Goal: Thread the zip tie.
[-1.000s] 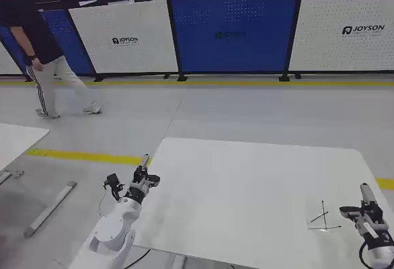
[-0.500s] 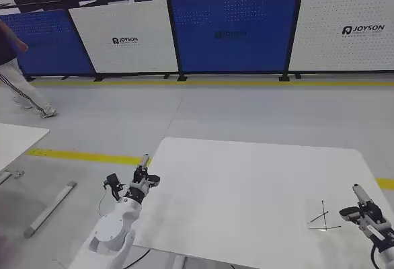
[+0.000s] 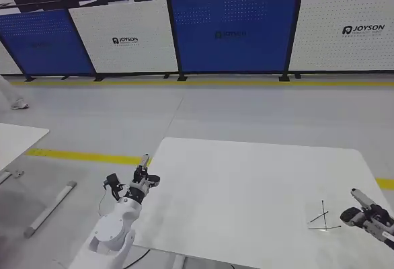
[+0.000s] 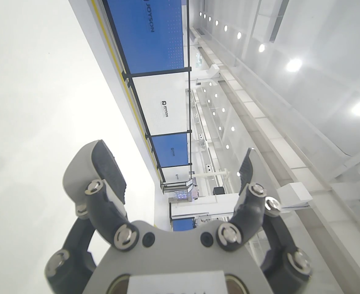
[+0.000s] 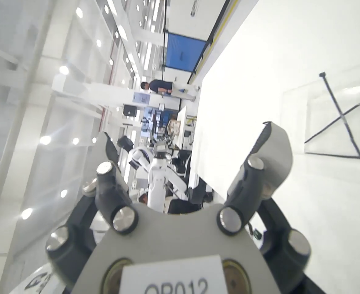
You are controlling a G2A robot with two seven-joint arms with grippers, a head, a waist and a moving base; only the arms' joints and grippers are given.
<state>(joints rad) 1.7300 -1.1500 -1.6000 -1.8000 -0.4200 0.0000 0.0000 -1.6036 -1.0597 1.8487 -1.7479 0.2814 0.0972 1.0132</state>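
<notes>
Three thin black zip ties (image 3: 323, 216) lie crossed on a clear sheet (image 3: 313, 205) near the table's right front corner. In the right wrist view the zip ties (image 5: 339, 117) rest flat, off to one side of the fingers. My right gripper (image 3: 353, 204) hangs just right of them, open and holding nothing (image 5: 189, 142). My left gripper (image 3: 144, 161) is at the table's left edge, far from the ties, and is also open and holding nothing (image 4: 177, 166).
The white table (image 3: 251, 195) is bare between the two arms. Its left edge runs beside the left gripper. Grey floor with a yellow line (image 3: 83, 156) lies beyond, and blue and white panels (image 3: 230, 37) stand at the back.
My right gripper has shifted slightly left toward the zip ties and turned its wrist. The left arm has stayed where it was.
</notes>
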